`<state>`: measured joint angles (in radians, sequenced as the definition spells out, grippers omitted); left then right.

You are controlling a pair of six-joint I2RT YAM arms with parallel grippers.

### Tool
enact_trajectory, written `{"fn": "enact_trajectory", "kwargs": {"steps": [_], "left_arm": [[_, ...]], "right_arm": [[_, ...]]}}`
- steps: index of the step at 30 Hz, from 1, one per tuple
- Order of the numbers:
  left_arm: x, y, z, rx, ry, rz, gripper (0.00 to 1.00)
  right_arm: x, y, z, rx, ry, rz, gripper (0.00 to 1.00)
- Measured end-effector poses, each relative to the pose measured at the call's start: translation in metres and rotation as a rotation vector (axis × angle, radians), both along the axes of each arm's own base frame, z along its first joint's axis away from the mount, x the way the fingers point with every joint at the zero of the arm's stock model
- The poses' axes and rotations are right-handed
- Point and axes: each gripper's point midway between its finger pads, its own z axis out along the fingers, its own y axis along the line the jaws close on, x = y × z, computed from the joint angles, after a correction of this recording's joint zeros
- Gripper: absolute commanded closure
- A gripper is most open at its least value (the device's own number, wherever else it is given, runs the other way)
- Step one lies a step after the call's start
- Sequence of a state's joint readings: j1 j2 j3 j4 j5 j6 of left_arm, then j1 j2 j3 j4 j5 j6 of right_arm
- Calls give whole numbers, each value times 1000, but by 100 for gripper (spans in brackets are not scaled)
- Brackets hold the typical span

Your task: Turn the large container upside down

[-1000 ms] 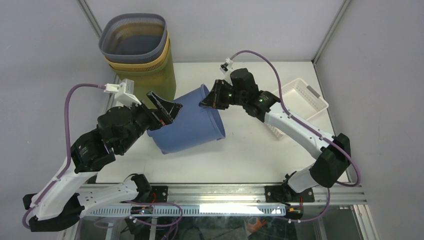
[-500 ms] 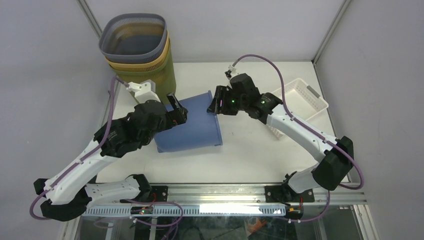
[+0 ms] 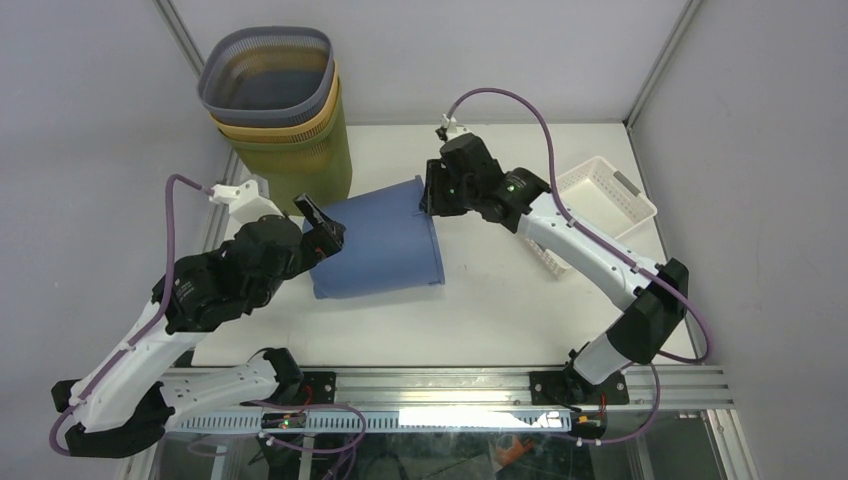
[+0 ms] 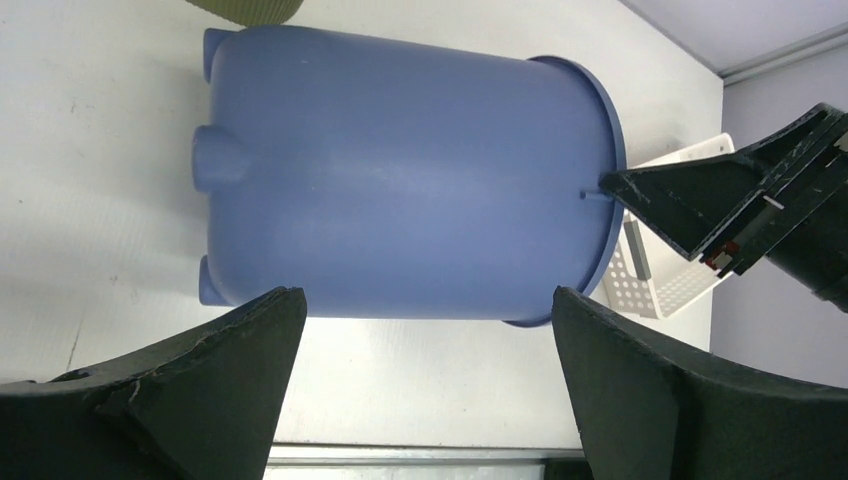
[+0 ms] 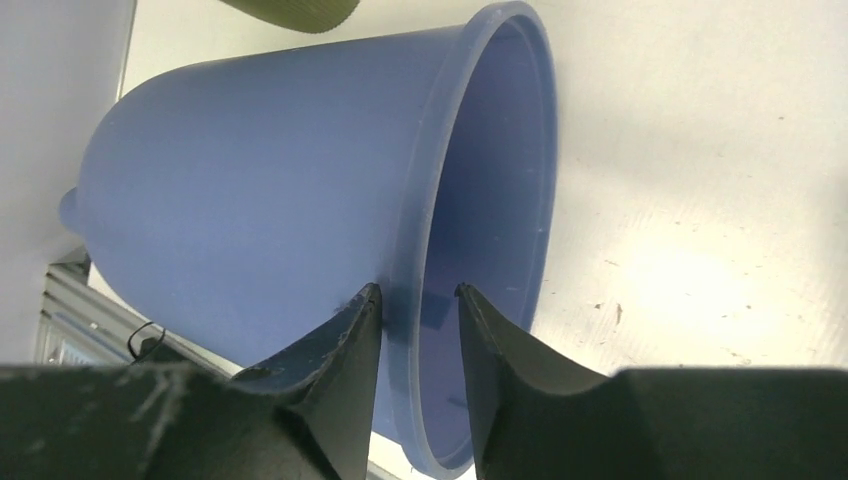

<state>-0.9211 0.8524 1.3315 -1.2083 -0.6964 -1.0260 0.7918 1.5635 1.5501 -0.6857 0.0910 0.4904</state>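
Large container (image 3: 375, 250) | on its side on the table (image 3: 500, 300), long axis left-right, feet toward the left arm, mouth toward the right arm | right gripper (image 5: 418, 290) nearer the mouth, fingers (image 5: 340, 340) astride the rim (image 5: 440, 150), cannot tell if pinching | left gripper (image 4: 428, 295) spread wide over the wall, holding nothing.

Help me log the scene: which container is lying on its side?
The blue bucket in the middle; the stacked bins and the white basket sit open side up.
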Motion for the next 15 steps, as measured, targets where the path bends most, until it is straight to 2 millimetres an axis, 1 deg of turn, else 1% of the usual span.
{"fn": "enact_trajectory", "kwargs": {"steps": [2,5,9,11,15], "left_arm": [[0,-4,-3,4,15,-8,1],[5,-15,-16,43,59,-23,1],[14,-32,-37,121,126,-45,1],[18,-37,-44,145,148,-55,1],[24,-36,-44,140,153,-52,1]], "right_arm": [[2,-3,0,-19,-14,-13,66],[5,-8,0,-41,-34,-34,72],[6,-15,3,-56,-55,-51,90],[4,-21,3,-64,-59,-59,100],[-1,-28,0,-65,-55,-62,100]]}}
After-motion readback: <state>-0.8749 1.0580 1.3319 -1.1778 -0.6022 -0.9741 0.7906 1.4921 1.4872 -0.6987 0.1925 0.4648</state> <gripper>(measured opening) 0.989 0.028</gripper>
